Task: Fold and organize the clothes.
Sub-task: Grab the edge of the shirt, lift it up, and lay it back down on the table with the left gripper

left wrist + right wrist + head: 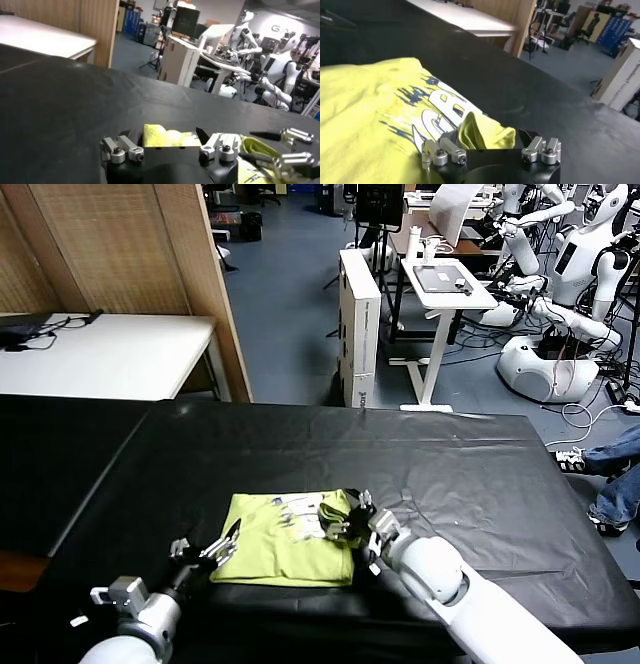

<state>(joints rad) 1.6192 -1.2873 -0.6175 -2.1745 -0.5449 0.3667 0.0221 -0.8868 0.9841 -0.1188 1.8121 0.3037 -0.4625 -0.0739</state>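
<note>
The clothes are one lime yellow-green T-shirt [285, 552], lying folded into a rough rectangle near the front of the black table [460, 474], white and dark print facing up. My left gripper [225, 544] is at the shirt's left edge, open, with the cloth edge [155, 137] beyond its spread jaws [165, 135]. At the shirt's upper right corner my right gripper [342, 519] is also open. A bunched fold of the shirt [480, 131] sits between its jaws [486, 137] without being pinched. The printed front [365, 120] spreads out beyond it.
A white table [100, 354] and a wooden partition [130, 244] stand at the back left. Behind the black table are a white cabinet [360, 324], a small white stand table [445, 284] and other robots [560, 294]. A person's legs [615, 474] are at the right edge.
</note>
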